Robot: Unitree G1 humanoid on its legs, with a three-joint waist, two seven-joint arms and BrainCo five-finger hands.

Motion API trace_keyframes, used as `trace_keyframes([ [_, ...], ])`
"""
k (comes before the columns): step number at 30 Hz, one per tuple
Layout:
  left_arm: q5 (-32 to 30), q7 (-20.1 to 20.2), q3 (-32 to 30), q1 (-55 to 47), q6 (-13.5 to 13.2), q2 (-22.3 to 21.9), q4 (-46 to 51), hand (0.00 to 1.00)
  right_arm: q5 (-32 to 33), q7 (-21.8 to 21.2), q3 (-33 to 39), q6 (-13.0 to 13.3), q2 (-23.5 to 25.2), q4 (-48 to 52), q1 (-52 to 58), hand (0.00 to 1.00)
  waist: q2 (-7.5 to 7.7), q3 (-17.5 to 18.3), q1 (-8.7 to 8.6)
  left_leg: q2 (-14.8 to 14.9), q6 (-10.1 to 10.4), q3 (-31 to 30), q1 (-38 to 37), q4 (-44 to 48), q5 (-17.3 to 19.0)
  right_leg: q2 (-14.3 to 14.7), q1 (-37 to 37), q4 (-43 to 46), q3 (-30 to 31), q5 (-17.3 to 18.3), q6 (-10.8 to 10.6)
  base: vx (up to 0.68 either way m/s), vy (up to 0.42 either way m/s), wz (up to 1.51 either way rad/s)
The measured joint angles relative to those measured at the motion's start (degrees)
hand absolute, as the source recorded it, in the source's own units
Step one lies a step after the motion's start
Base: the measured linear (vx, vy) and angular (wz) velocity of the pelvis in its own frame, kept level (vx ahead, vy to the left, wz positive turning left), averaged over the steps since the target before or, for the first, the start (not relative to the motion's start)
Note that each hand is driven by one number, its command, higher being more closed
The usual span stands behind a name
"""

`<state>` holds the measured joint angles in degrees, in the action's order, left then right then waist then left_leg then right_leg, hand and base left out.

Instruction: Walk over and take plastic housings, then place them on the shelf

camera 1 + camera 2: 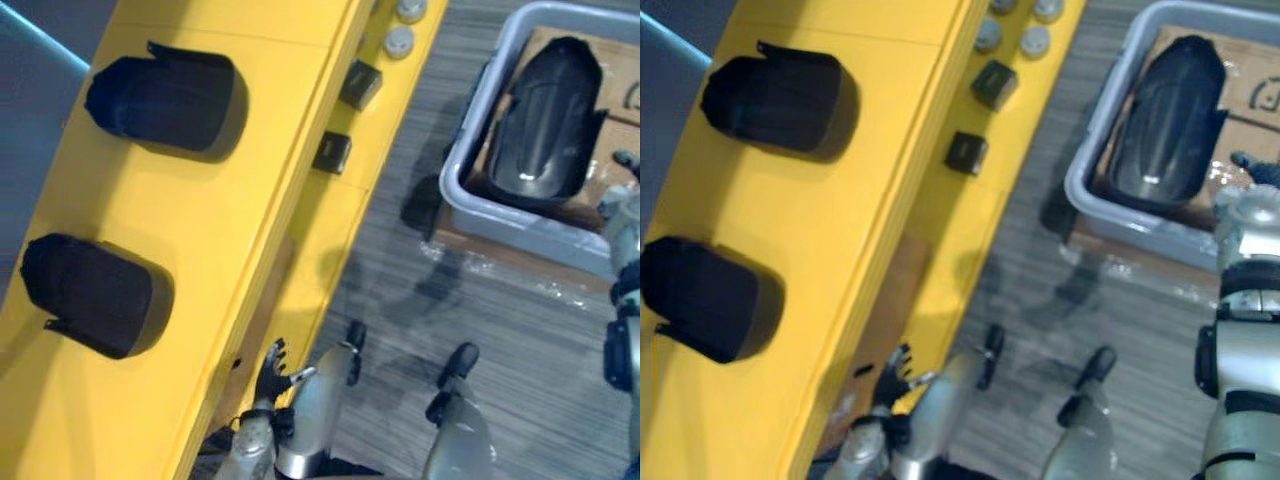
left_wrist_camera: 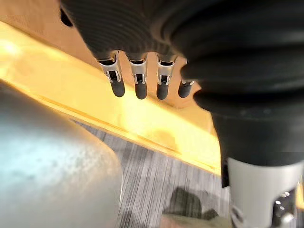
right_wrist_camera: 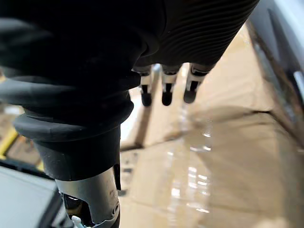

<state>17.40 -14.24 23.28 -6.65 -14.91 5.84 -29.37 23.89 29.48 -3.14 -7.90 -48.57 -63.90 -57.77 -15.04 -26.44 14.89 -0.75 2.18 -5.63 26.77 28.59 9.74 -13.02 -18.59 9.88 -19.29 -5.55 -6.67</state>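
Left hand (image 1: 270, 375): seen low beside the yellow shelf's front face; its fingers (image 2: 140, 83) are held straight and apart, and nothing is gripped.
Right hand (image 3: 166, 71): held above the grey bin's near rim; its fingers (image 3: 164, 95) are extended over shiny film-covered cardboard (image 3: 223, 156), and nothing is grasped.
Housing in bin (image 1: 545, 115): a long, glossy black plastic shell is laid lengthwise on the cardboard inside the bin, close to the bin's left wall.
Grey bin (image 1: 470, 190): set on a film-wrapped cardboard box to the right of the shelf, apart from it.
Yellow shelf (image 1: 230, 230): its top board is seen running diagonally from the near left to the far centre.
Near housing (image 1: 90, 295): a black plastic housing is placed on the top board, toward its near end and its back edge.
Far housing (image 1: 165, 100): a second black housing is placed farther along the same board, apart from the first.
Lower ledge: two small dark blocks (image 1: 360, 83) (image 1: 332, 152) and round grey caps (image 1: 398, 40) are set along the shelf's front edge.
Floor (image 1: 480, 320): grey wood-grain boards.
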Motion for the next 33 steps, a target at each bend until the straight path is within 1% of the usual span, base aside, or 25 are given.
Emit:
trace_keyframes([
  [3, 0.22, -0.56, 0.23, 0.00, -0.15, -0.12, -0.57, 0.00, -0.57, -2.13, -1.55, 0.25, -1.21, -0.11, -0.85, 0.00, -0.59, 0.43, 0.64, -0.20, 0.05, -0.28, 1.23, 0.30, -0.03, -0.44, -1.65, 1.78, -0.15, 0.98, 0.36, -0.01, 0.024, 0.06],
  [6, 0.19, -0.73, 0.62, 0.01, -1.30, -0.40, -1.33, 0.00, -2.60, -0.35, -2.57, 1.33, -2.17, 0.00, -2.11, 0.00, -1.23, 0.89, 1.15, -0.42, 0.07, -0.60, 2.59, 1.01, -0.01, -0.97, -3.44, 3.77, -0.26, 2.10, 0.45, -0.01, 0.024, 0.05],
  [8, 0.17, -0.81, 1.18, 0.01, -1.86, -0.45, -1.48, 0.00, -3.86, 4.21, -2.29, 3.29, -2.48, 0.85, -2.29, 0.00, -1.47, 1.07, 1.59, -0.42, 0.17, -0.86, 2.74, 1.13, 0.07, -1.02, -3.82, 4.30, -0.45, 2.59, 0.60, -0.03, 0.015, 0.07],
  [9, 0.18, -1.04, 2.28, 0.00, -2.29, -0.30, -1.53, 0.00, -4.60, 7.50, -1.78, 4.22, -2.57, 2.24, -2.45, 0.00, -1.76, 1.29, 1.69, -0.46, 0.28, -1.26, 3.03, 1.38, 0.16, -1.13, -4.06, 4.68, -0.75, 3.14, 0.59, -0.03, 0.015, 0.12],
  [10, 0.17, -1.11, 2.74, 0.00, -2.40, -0.20, -1.62, 0.00, -5.35, 9.23, -1.37, 4.87, -2.59, 3.00, -2.60, 0.00, -2.00, 1.47, 1.69, -0.47, 0.38, -1.47, 3.28, 1.59, 0.23, -1.13, -4.17, 4.84, -0.93, 3.29, 0.56, -0.03, 0.016, 0.09],
  [12, 0.19, -1.42, 2.92, -0.01, -2.83, -0.38, -2.31, 0.00, -9.17, 15.20, -0.03, 6.45, -2.59, 4.80, -3.65, 0.00, -2.54, 1.87, 2.11, -0.43, 0.43, -1.52, 3.39, 1.72, 0.27, -1.23, -4.48, 5.54, -0.95, 3.70, 0.60, 0.00, 0.005, 0.03],
  [13, 0.20, -1.50, 2.97, -0.02, -3.04, -0.47, -2.31, 0.00, -10.13, 16.67, 0.28, 6.91, -2.59, 4.98, -3.93, 0.00, -2.64, 1.95, 2.12, -0.43, 0.43, -1.55, 3.37, 1.73, 0.27, -1.26, -4.49, 5.67, -0.96, 3.77, 0.60, 0.00, 0.000, 0.00],
  [14, 0.23, -1.52, 3.07, -0.04, -3.55, -0.55, -2.69, 0.00, -12.08, 19.96, 0.46, 7.46, -2.61, 5.02, -4.93, 0.00, -2.77, 2.05, 2.11, -0.43, 0.43, -1.55, 3.37, 1.72, 0.27, -1.28, -4.59, 5.80, -0.94, 3.85, 0.61, 0.00, 0.000, 0.00],
  [17, 0.59, -1.40, 4.38, -0.11, -4.01, -0.50, -3.13, 0.00, -15.82, 27.15, 2.03, 7.83, -3.54, 6.07, -6.33, 0.00, -3.18, 2.36, 2.02, -0.48, 0.44, -1.56, 3.25, 1.71, 0.27, -1.69, -4.61, 6.57, -0.93, 4.10, 0.39, 0.00, 0.012, 0.00],
  [18, 0.85, -1.10, 4.52, -0.67, -4.14, -0.30, -3.35, 0.00, -18.10, 30.47, 2.68, 8.00, -4.19, 7.31, -6.94, 0.00, -3.21, 2.38, 1.75, -0.49, 0.44, -1.51, 2.97, 1.55, 0.28, -1.79, -4.63, 6.61, -0.85, 4.20, 0.42, 0.00, 0.039, 0.00],
  [20, 2.43, -0.53, 4.69, -1.08, -4.51, -0.45, -3.39, 0.00, -19.77, 32.52, 2.68, 8.30, -5.19, 7.38, -8.15, 0.00, -3.21, 2.38, 1.46, -0.51, 0.44, -1.29, 1.92, 1.05, 0.27, -1.81, -4.11, 6.66, -0.62, 4.39, 0.52, -0.01, 0.025, -0.04],
  [21, 2.80, -0.20, 4.87, -1.47, -4.79, -0.71, -3.38, 0.00, -20.17, 32.66, 2.65, 9.76, -5.91, 7.50, -8.54, 0.00, -3.28, 2.44, 1.36, -0.53, 0.44, -1.09, 1.19, 0.80, 0.28, -1.83, -3.62, 6.75, -0.41, 4.58, 0.54, 0.00, 0.012, -0.05],
  [22, 2.90, 0.02, 5.06, -1.71, -4.99, -0.80, -3.38, 0.00, -20.16, 32.21, 2.57, 10.31, -6.13, 7.77, -8.73, 0.00, -3.36, 2.50, 1.21, -0.53, 0.44, -1.10, 0.92, 0.74, 0.29, -1.85, -3.38, 6.74, -0.40, 4.68, 0.57, 0.00, 0.017, -0.04],
  [23, 3.00, 1.01, 5.08, -2.05, -5.17, -1.00, -3.37, 0.00, -20.02, 30.47, 2.34, 10.61, -6.47, 8.98, -8.95, 0.00, -3.37, 2.50, 0.89, -0.55, 0.45, -1.02, 0.45, 0.37, 0.29, -1.88, -3.25, 6.78, -0.26, 4.81, 0.52, -0.01, 0.018, -0.06],
  [24, 3.06, 1.88, 5.05, -2.27, -5.23, -1.18, -3.42, 0.00, -18.29, 26.93, 1.16, 10.58, -6.65, 9.68, -9.39, 0.00, -3.40, 2.53, 0.66, -0.53, 0.46, -0.81, 0.18, -0.01, 0.26, -1.91, -3.35, 6.80, 0.05, 4.83, 0.54, -0.01, 0.018, -0.08],
  [26, 3.05, 2.25, 5.16, -2.39, -5.20, -1.53, -3.60, 0.00, -15.64, 22.86, -0.06, 10.32, -6.61, 9.45, -9.63, 0.00, -3.71, 2.76, 0.63, -0.39, 0.46, -0.57, 0.15, -0.10, 0.26, -1.85, -3.48, 6.80, 0.32, 4.84, 0.55, 0.00, 0.016, -0.08],
  [28, 3.06, 2.68, 5.40, -2.32, -5.08, -2.25, -4.06, 0.00, -12.15, 16.46, -1.17, 8.91, -6.26, 8.16, -9.44, 0.00, -4.44, 3.33, 0.65, -0.37, 0.46, -0.44, 0.17, -0.26, 0.26, -1.84, -3.51, 6.79, 0.43, 4.86, 0.52, 0.01, 0.008, -0.02],
  [29, 3.07, 2.70, 5.43, -2.32, -5.07, -2.40, -4.05, 0.00, -11.84, 15.13, -1.28, 8.89, -6.02, 7.79, -9.29, 0.00, -4.55, 3.42, 0.65, -0.37, 0.46, -0.44, 0.17, -0.30, 0.25, -1.84, -3.51, 6.80, 0.44, 4.86, 0.49, 0.00, 0.000, 0.00],
  [31, 3.06, 2.70, 5.59, -2.26, -4.97, -2.61, -4.02, 0.00, -11.12, 9.78, -2.16, 7.85, -5.43, 6.69, -8.97, 0.00, -4.79, 3.60, 0.78, -0.37, 0.46, -0.45, 0.06, -0.51, 0.25, -1.84, -3.52, 6.80, 0.43, 4.80, 0.29, 0.02, 0.009, 0.00],
  [32, 3.06, 2.70, 5.58, -2.23, -4.97, -2.65, -4.03, 0.00, -11.11, 8.67, -2.57, 7.52, -5.42, 6.69, -8.75, 0.00, -4.79, 3.60, 0.87, -0.38, 0.45, -0.45, -0.02, -0.62, 0.24, -1.84, -3.50, 6.81, 0.43, 4.81, 0.27, 0.00, 0.000, 0.00],
  [33, 3.06, 2.70, 5.61, -2.11, -4.93, -2.70, -4.03, 0.00, -11.10, 6.60, -3.41, 7.01, -5.34, 6.60, -8.41, 0.00, -4.79, 3.60, 1.16, -0.39, 0.45, -0.45, -0.20, -0.84, 0.24, -1.84, -3.41, 6.81, 0.44, 4.85, 0.24, 0.00, 0.000, 0.00],
])
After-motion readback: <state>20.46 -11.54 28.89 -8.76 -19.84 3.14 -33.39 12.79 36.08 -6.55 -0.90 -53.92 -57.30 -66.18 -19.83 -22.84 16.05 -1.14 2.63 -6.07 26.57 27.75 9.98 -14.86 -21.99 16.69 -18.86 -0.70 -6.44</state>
